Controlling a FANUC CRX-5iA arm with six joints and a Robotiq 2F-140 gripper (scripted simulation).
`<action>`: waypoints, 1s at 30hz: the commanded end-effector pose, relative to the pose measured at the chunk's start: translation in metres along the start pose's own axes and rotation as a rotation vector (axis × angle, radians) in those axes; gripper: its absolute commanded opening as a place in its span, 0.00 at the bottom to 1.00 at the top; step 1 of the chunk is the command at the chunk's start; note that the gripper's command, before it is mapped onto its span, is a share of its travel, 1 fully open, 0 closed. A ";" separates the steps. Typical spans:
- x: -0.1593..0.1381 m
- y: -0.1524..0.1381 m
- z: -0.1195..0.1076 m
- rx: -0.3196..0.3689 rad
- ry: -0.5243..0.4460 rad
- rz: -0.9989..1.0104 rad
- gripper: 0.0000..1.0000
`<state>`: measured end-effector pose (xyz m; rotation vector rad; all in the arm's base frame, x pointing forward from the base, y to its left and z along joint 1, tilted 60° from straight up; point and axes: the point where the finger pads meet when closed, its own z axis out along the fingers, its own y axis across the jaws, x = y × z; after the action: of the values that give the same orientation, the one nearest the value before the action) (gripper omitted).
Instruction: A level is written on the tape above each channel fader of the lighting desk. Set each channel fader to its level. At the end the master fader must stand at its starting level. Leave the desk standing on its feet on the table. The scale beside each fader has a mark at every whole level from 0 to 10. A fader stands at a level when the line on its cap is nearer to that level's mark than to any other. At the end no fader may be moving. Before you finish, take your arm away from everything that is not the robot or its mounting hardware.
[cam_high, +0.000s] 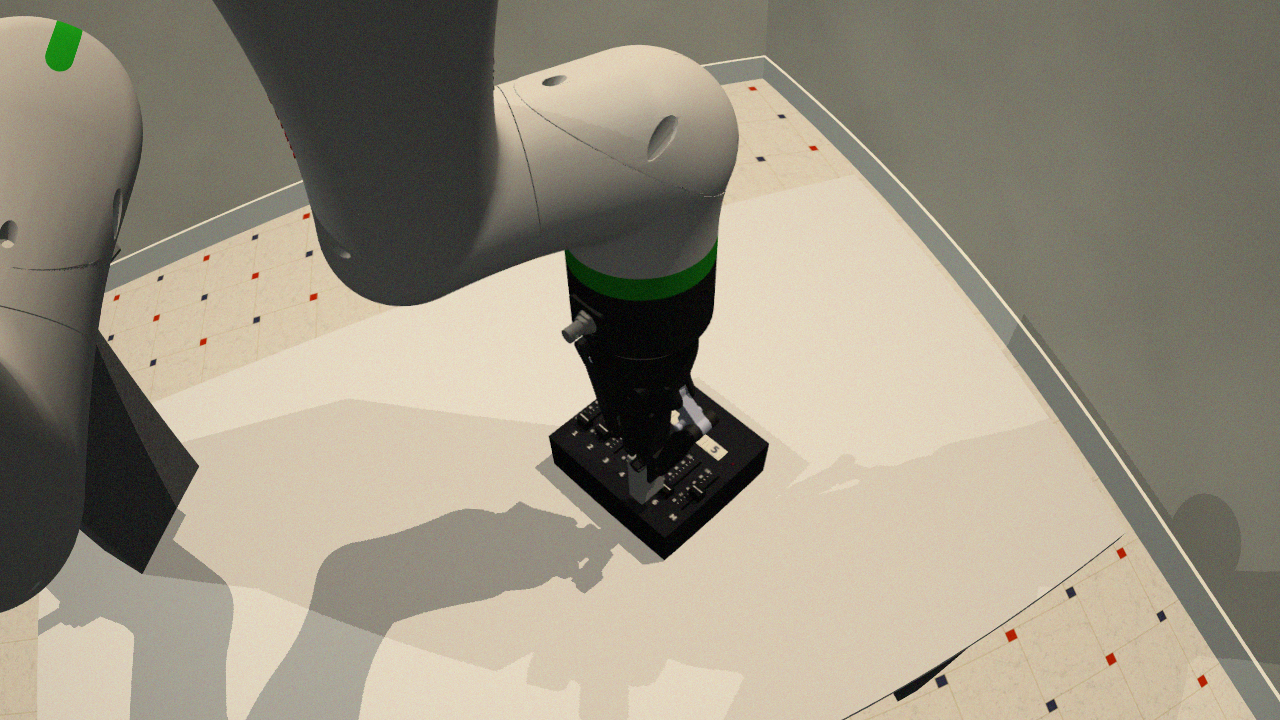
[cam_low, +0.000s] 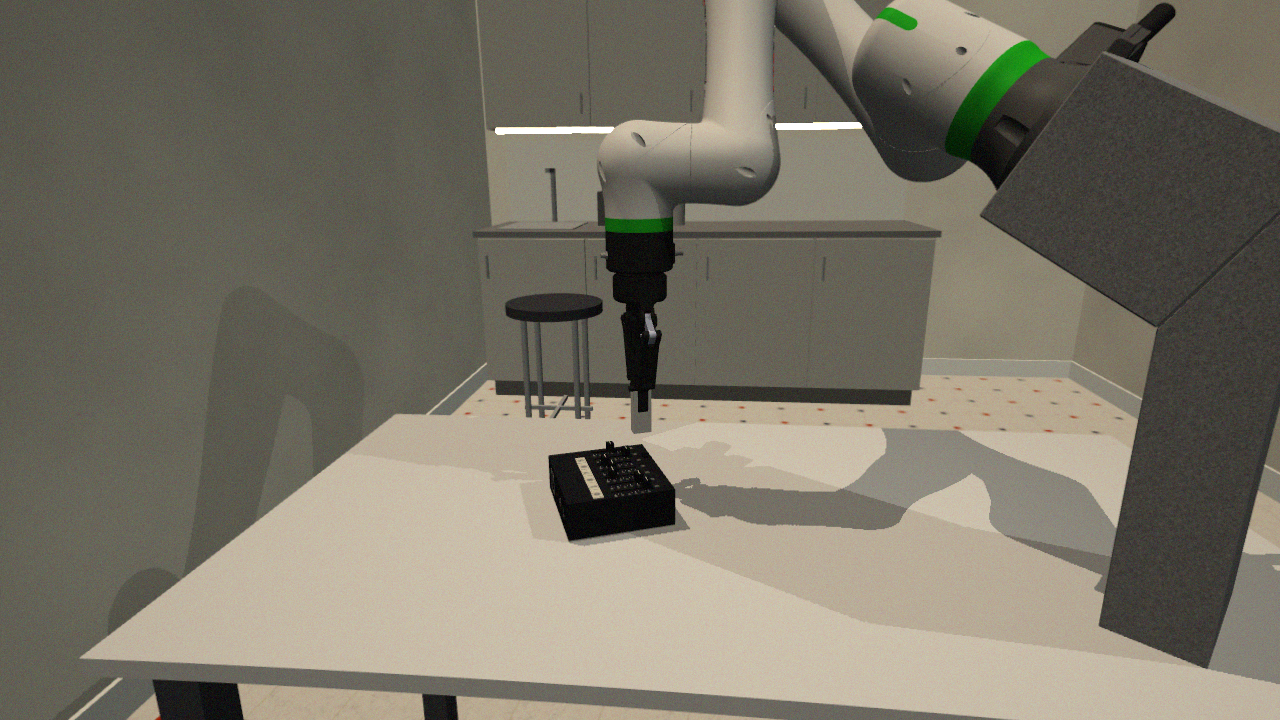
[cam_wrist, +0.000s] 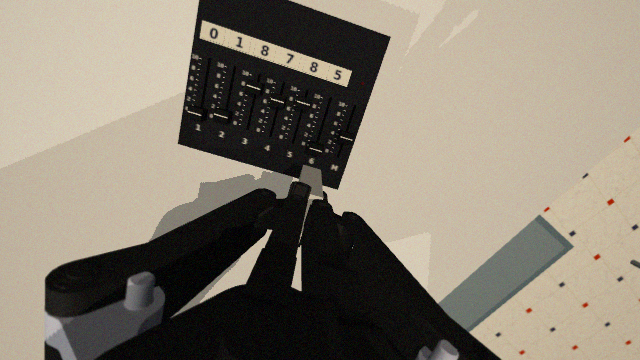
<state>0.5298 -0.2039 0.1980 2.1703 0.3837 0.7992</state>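
The black lighting desk (cam_high: 716, 497) (cam_low: 617, 517) (cam_wrist: 325, 40) stands upright on the table. Its tape (cam_high: 713, 446) (cam_low: 588, 478) (cam_wrist: 276, 54) reads 0, 1, 8, 7, 8, 5. In the wrist view, fader 1 (cam_wrist: 194, 113) is at about 0, fader 2 (cam_wrist: 220, 115) between 0 and 1, fader 3 (cam_wrist: 253, 87) near 8, fader 4 (cam_wrist: 277, 101) near 7, fader 5 (cam_wrist: 303, 103) near 8 and fader 6 (cam_wrist: 315, 148) near 0. The master fader (cam_wrist: 346, 138) is between 3 and 4. My gripper (cam_high: 642, 488) (cam_low: 640, 420) (cam_wrist: 307, 181) is shut, empty, above the desk's lower edge.
The pale table (cam_high: 850, 555) (cam_low: 375, 591) (cam_wrist: 100, 75) carries the desk and the grey arm mount (cam_low: 1172, 483). A stool (cam_low: 553, 307) and kitchen counter (cam_low: 760, 313) stand beyond the table. Arm shadows cross the table top.
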 end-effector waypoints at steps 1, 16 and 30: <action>0.000 0.000 0.003 0.000 0.001 0.000 0.00; 0.000 0.000 0.012 0.000 0.001 0.000 0.00; 0.000 0.000 0.016 0.000 0.001 0.000 0.00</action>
<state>0.5403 -0.2132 0.1899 2.1701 0.3838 0.7996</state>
